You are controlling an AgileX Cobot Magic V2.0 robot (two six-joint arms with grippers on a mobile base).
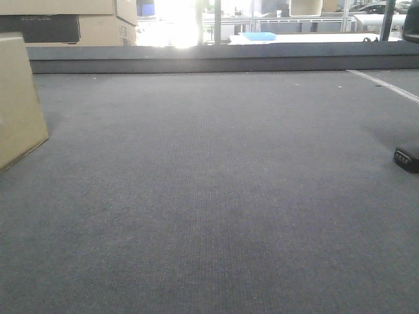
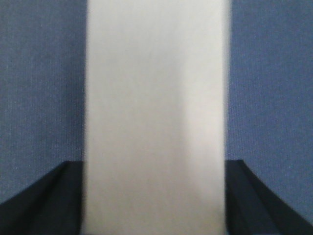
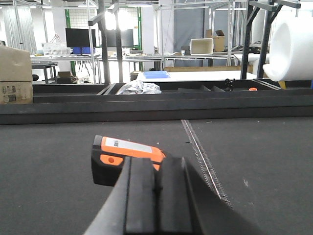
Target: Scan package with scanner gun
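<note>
The package [image 2: 155,112], a pale tan box face, fills the middle of the left wrist view. It sits between the two black fingers [image 2: 68,196] of my left gripper [image 2: 154,166], which is shut on its sides. The same package [image 1: 18,98] stands at the left edge of the front view. My right gripper [image 3: 157,164] has its jaws pressed together. The orange and black scanner gun [image 3: 124,156] pokes out beyond them, tilted, and its gripped part is hidden. The scanner gun's black end [image 1: 407,157], with pale dots, shows at the right edge of the front view.
The grey carpeted tabletop [image 1: 209,196] ends at a raised dark rail [image 1: 216,60] along the back. Larger stacked cartons [image 1: 98,26] stand behind the rail at back left. A white seam line [image 1: 383,84] crosses the far right of the table.
</note>
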